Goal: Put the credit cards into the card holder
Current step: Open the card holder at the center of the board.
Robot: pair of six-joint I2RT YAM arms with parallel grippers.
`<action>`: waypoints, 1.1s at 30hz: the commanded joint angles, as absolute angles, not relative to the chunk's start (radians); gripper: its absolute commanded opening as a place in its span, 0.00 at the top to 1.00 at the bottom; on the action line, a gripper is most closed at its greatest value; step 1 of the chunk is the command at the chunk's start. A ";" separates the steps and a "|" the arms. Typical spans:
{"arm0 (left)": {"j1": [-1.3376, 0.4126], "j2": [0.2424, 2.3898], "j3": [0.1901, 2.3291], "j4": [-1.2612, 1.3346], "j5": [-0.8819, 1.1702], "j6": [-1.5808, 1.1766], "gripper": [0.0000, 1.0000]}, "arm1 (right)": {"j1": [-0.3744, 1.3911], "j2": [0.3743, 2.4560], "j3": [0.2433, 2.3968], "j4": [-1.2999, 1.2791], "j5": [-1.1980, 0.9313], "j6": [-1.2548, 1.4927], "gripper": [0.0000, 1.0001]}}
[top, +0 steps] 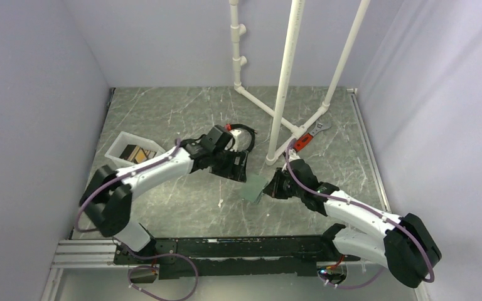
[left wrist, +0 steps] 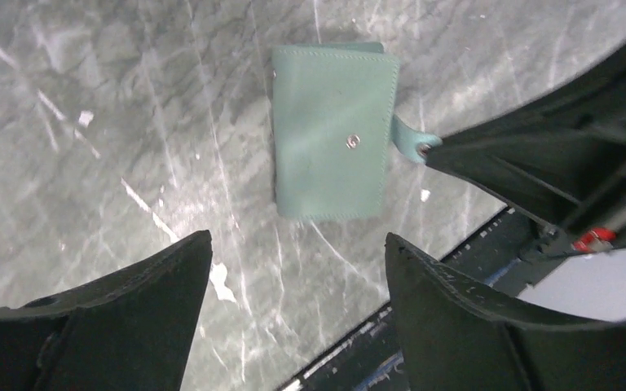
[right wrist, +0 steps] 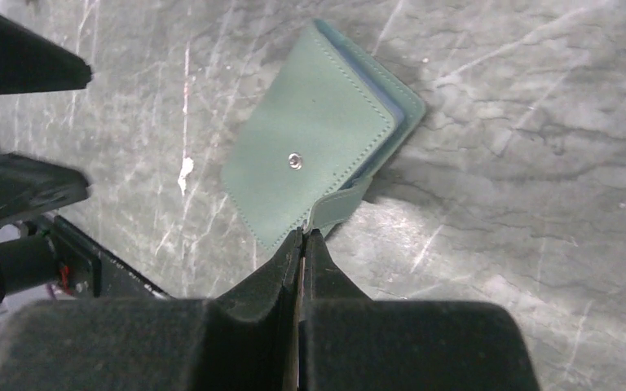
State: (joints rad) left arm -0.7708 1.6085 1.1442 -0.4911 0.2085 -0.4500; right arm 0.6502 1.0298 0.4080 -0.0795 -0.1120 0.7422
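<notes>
card holder (top: pixel 253 187): small flat grey-green folding wallet with stitched edges, folded shut, on the grey marbled surface (top: pixel 182 207) roughly midway between the two arms. a silver snap stud sits on its upper face; a strip of light blue inner face shows along one edge in the right wrist view.

right tool (right wrist: pixel 303 240): fingers clenched with no gap, pinching the card holder's short closure tab (left wrist: pixel 412 143) at the wallet's side. a shadow lies under the wallet near the tab. we cannot tell whether that edge is lifted off the surface.

left tool (left wrist: pixel 297 244): released, fingers spread wide, hovering above the card holder and touching nothing. in the left wrist view the wallet lies just beyond the gap between the fingers.

credit cards (top: pixel 136 153): small thin flat cards, tan and dark brown, lying in a white rectangular plastic tray (top: pixel 117 143) on the left side of the surface, well apart from the card holder. we cannot count them.

a red-handled metal wrench (top: pixel 307 137) lies at the foot of the white pipe frame (top: pixel 287 81) toward the far side.
</notes>
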 commanded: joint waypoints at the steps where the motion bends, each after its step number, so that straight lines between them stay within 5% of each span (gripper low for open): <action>1: -0.773 1.453 1.074 -0.536 0.191 -0.527 0.15 | 0.649 1.041 0.475 -0.024 -0.216 0.685 1.00; 7: -0.880 1.372 1.013 -0.502 0.086 -0.647 0.10 | 0.649 1.038 0.452 0.024 -0.301 0.659 1.00; 23: -1.095 1.771 1.296 -0.685 -0.266 -0.652 0.08 | 0.646 0.978 0.396 0.012 -0.285 0.663 1.00; 33: -1.090 1.852 1.332 -0.748 -0.350 -0.648 0.24 | 0.641 0.939 0.387 -0.034 -0.268 0.664 1.00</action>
State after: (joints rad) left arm -1.1000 1.8416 1.2984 -0.7082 -0.2752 -0.6472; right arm 0.6418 0.9737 0.3893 -0.0414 -0.2695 0.6693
